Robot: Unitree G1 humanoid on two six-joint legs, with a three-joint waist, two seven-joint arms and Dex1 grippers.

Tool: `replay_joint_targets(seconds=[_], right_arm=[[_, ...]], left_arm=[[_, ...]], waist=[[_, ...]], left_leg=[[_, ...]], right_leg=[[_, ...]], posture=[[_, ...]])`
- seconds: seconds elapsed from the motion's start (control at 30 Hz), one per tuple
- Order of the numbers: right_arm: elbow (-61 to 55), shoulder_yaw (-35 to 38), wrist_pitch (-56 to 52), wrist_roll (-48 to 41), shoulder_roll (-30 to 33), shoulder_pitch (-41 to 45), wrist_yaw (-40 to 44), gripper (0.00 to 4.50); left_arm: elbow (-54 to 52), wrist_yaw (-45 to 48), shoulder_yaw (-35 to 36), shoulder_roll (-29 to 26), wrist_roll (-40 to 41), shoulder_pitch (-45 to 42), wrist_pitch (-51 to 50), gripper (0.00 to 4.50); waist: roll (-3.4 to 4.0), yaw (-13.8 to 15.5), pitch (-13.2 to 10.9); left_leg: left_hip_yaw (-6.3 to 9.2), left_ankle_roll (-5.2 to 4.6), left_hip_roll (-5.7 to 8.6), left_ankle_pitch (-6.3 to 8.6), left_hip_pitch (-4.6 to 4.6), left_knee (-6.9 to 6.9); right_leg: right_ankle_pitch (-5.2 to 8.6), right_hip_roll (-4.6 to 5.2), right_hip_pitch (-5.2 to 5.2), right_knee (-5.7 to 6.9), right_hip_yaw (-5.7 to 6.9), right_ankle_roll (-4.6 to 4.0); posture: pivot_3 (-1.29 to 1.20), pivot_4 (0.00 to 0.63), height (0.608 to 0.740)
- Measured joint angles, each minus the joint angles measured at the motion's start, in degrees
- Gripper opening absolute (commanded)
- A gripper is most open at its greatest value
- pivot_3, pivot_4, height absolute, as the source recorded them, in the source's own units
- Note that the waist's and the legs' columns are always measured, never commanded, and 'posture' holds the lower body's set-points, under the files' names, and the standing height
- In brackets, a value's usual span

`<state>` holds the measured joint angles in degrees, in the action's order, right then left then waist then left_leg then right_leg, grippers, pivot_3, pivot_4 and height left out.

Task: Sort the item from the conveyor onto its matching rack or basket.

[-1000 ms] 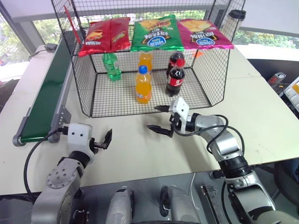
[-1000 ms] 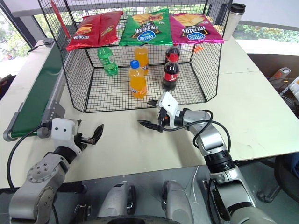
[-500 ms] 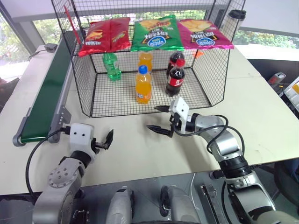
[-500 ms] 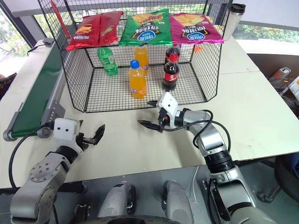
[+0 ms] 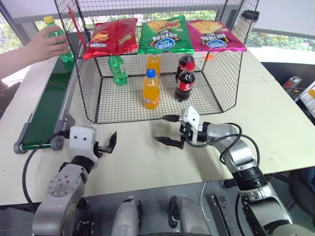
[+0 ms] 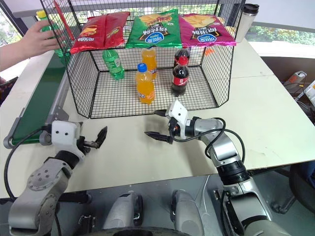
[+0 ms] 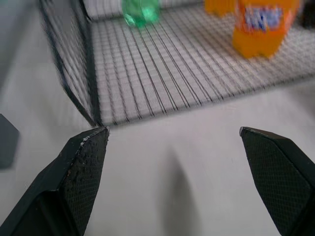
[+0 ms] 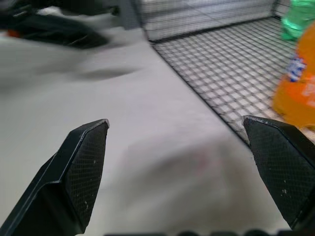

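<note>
Since half a second ago a person's hand has come in at the upper left of the frame, holding the yellow-capped green soda bottle upright over the far end of the conveyor; whether the bottle's base touches the belt is hard to tell, since the cage wall crosses it. Both robot arms sit much as before.

On the lower left, the left gripper hovers above the bench with its two black fingers spread wide and nothing between them; the left wrist view shows bare bench surface between the fingertips. The right gripper is at centre frame, just in front of the cage's open front, pointing toward the left of the frame, its fingers likewise wide apart and empty.

The black wire-mesh cage stands at upper centre. On its gridded floor are a green-capped green bottle, an orange soda bottle with a blue cap with a second orange bottle behind it, and two cola bottles. Three snack bags lie on top: red, green and magenta. A dark-lidded tumbler stands behind the cage at the upper right.
</note>
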<state>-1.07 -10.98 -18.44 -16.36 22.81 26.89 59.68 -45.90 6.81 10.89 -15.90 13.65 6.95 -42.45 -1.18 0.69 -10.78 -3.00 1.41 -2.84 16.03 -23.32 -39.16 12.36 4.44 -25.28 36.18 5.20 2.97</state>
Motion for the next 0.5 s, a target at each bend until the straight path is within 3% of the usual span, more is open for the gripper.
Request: replay_joint_targets(seconds=[0.23,0.5], right_arm=[[-2.29,0.04,-3.51,-5.38,0.76,0.05,4.02,4.50],[-5.80,0.06,-6.78,-8.07,1.43,0.91,5.55,4.50]], left_arm=[[-2.21,-3.53,4.00,2.48,1.21,-2.98,-4.27,4.42],[-2.94,-4.56,13.78,2.35,5.02,-5.88,-8.68,4.42]], waist=[[0.00,-0.02,0.00],[0.00,-0.09,0.00]], left_leg=[[0.00,0.00,0.00,0.00,0.00,0.00],[0.01,0.00,0.00,0.00,0.00,0.00]], right_leg=[[-0.03,-0.01,0.01,0.00,0.00,0.05],[-0.03,-0.01,0.01,-0.01,0.00,0.05]], posture=[[0.00,0.150,0.740],[0.00,0.150,0.740]])
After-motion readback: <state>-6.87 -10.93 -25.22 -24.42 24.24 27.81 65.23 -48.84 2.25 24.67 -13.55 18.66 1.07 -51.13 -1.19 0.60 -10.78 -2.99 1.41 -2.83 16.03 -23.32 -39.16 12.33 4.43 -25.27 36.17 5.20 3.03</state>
